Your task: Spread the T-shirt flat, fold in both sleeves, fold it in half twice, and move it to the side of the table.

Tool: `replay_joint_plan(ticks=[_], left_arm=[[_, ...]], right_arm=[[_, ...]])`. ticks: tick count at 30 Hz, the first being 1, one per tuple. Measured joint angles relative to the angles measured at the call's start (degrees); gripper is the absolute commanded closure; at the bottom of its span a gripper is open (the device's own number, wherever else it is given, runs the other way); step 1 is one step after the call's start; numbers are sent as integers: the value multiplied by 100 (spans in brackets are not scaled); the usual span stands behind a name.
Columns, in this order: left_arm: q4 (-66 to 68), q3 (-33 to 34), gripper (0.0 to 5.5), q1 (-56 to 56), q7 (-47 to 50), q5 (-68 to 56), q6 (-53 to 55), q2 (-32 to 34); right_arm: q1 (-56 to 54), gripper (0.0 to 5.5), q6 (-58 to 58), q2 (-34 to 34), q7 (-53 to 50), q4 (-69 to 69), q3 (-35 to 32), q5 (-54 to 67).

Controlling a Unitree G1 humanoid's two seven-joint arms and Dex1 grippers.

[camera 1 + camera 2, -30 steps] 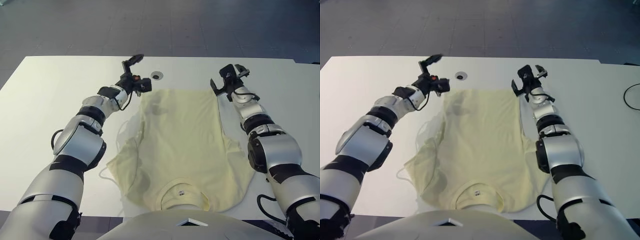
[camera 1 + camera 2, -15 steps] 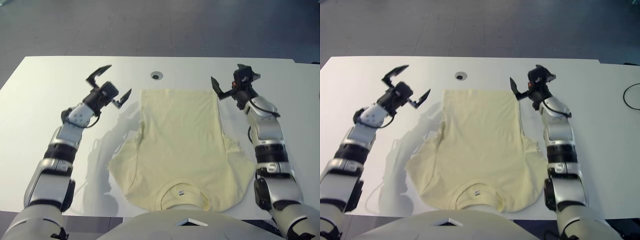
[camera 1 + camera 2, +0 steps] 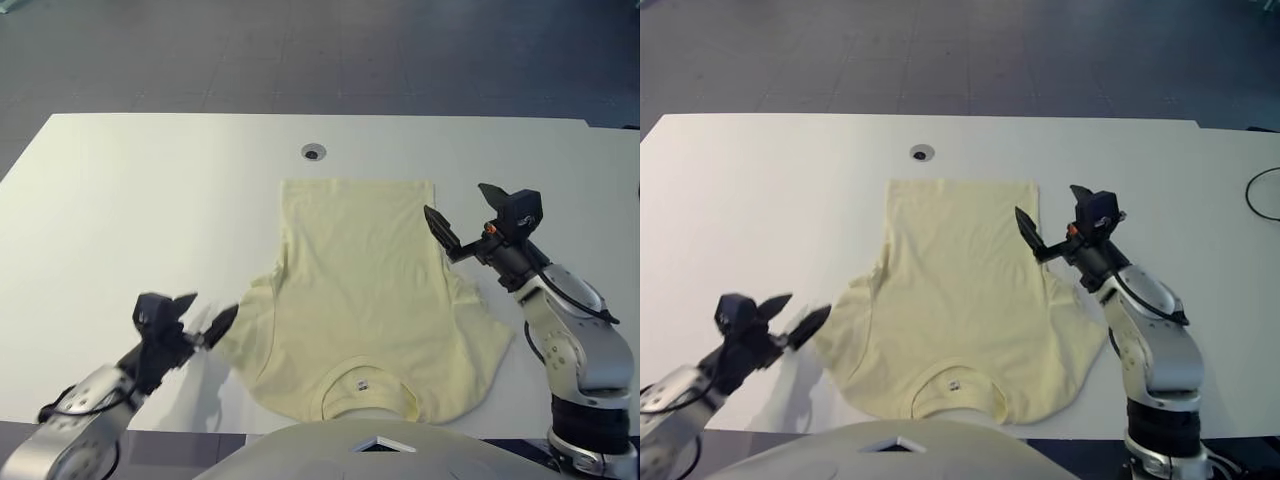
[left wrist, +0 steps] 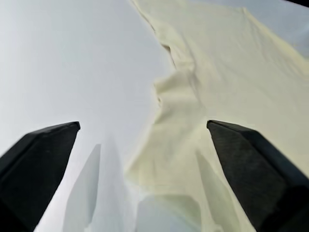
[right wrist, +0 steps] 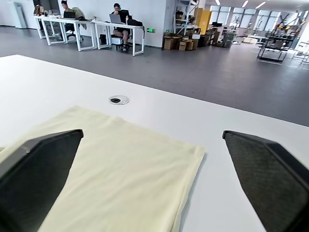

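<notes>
Yellow T-shirt (image 3: pixel 360 290) lies between left hand (image 3: pixel 211 306) and right hand (image 3: pixel 453 198) — both spread, at its edges

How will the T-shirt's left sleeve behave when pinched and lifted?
Likely floppy: the T-shirt lies thin and flat, and its left sleeve is rumpled, so it should sag from a pinch. Probably light, so the rest may slide on the smooth table when pulled.

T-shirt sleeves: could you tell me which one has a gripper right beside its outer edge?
The sleeve on the robot's left: the open left gripper sits just off its edge; the right gripper is farther up, beside the shirt's body.
</notes>
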Motion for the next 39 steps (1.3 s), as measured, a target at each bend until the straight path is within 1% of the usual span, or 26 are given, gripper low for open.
replay_joint_plan(ticks=[1,2,5,7,14,15,16,20,21,22,28,29,31,39], left_arm=[[-93,64,33,74,11,-86,129,2],[-183,128,59,126,15,-140,245,4],[-334,171,105,274,-16,-114,553,10],[-336,163,133,354,-110,144,672,31],[-175,-72,254,12,-270,555,875,-1],[-144,-83,232,-46,-269,578,925,-40],[-125,-91,230,-97,-269,620,968,-61],[-71,-185,161,-313,-264,696,1144,-111],[-58,-202,152,-378,-250,700,1224,-127],[-54,-216,129,-425,-245,725,1260,-129],[-47,-262,50,-571,-270,924,1342,-156],[-53,-262,50,-573,-272,950,1353,-170],[-45,-264,75,-597,-279,998,1382,-177],[11,-305,206,-721,-450,1090,1427,-282]], right_arm=[[12,10,36,-3,-8,-26,1,3],[23,10,67,-7,-14,-57,3,3],[52,10,171,-12,-38,-102,13,1],[71,10,214,-12,-44,-176,23,2],[86,10,284,-13,-90,-319,20,7],[93,10,287,-13,-96,-335,21,5],[101,10,287,-13,-99,-347,23,3],[131,10,286,-12,-116,-410,82,-9],[131,10,286,-12,-130,-412,90,-12],[132,10,287,-12,-147,-420,101,-13],[132,10,287,-12,-184,-510,157,-37],[132,10,286,-12,-187,-516,173,-40],[133,10,286,-12,-198,-534,192,-41],[140,10,283,-13,-215,-565,214,-59]])
